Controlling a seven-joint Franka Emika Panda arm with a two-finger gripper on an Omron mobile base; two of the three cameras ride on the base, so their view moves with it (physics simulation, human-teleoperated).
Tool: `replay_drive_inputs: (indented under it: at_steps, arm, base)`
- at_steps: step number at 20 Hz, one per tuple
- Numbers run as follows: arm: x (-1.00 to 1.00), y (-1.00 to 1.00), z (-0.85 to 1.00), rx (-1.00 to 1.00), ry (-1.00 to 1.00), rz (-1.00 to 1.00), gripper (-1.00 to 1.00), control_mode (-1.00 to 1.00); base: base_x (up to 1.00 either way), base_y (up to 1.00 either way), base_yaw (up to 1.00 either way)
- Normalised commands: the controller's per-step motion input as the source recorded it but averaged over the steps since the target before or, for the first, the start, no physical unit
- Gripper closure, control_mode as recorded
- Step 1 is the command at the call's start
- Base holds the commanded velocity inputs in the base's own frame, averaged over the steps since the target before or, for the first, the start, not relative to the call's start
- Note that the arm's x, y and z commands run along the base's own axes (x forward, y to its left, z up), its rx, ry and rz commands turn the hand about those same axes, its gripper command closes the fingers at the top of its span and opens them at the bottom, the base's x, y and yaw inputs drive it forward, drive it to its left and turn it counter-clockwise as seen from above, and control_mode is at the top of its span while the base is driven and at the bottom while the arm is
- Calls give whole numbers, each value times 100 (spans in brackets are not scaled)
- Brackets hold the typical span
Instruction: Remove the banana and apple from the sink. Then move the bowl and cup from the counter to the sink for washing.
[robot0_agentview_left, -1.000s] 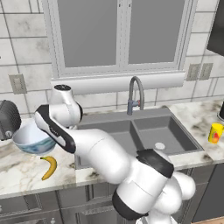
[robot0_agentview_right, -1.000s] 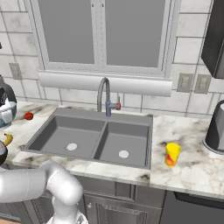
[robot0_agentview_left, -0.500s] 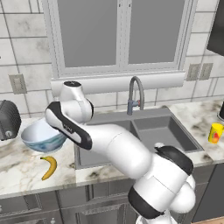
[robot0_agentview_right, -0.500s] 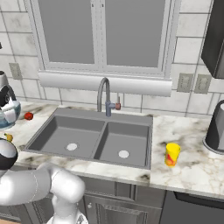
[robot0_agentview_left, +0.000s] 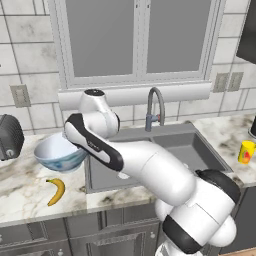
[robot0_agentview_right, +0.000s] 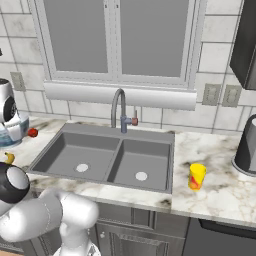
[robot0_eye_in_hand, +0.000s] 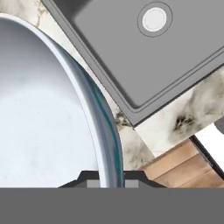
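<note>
My gripper (robot0_eye_in_hand: 106, 180) is shut on the rim of the bowl (robot0_agentview_left: 56, 152), a wide dish, white inside and blue-grey outside. It holds the bowl (robot0_agentview_right: 11, 133) tilted over the counter (robot0_agentview_left: 20, 197), just left of the sink (robot0_agentview_left: 197, 150). In the hand view the bowl (robot0_eye_in_hand: 43, 113) covers the left half, and the left basin with its white drain lies beyond the rim. The banana (robot0_agentview_left: 56, 191) lies on the counter in front of the bowl. The apple (robot0_agentview_right: 33, 132) rests on the counter by the sink's (robot0_agentview_right: 107, 157) back left corner. The yellow cup (robot0_agentview_right: 196, 176) stands right of the sink.
A curved grey faucet (robot0_agentview_right: 120, 110) rises behind the sink's middle. A dark appliance (robot0_agentview_left: 9, 137) stands at the far left of the counter. A dark kettle (robot0_agentview_right: 247, 147) stands at the far right. A window and tiled wall close the back.
The arm has swung to the right and carried the bowl along the counter toward the sink's left edge. The banana, apple and cup have stayed put.
</note>
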Motion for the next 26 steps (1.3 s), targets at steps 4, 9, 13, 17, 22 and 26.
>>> replay_drive_inputs:
  at_steps: [4, 9, 13, 17, 22, 26]
  arm:
    - [-13, -29, 13, 0, 0, -7, 100, -100]
    - [-11, -30, 12, 0, 0, -9, 100, -100]
    - [-11, -34, 10, 0, 0, -8, 100, -100]
    - [-10, -34, 9, 0, 0, -7, 100, -100]
    - [-8, -34, 8, 0, 0, -6, 100, -100]
    - [-6, -33, 8, 0, 0, -5, 100, -100]
  base:
    - [0, 0, 0]
    - [0, 0, 0]
    - [0, 0, 0]
    - [0, 0, 0]
    - [0, 0, 0]
    - [0, 0, 0]
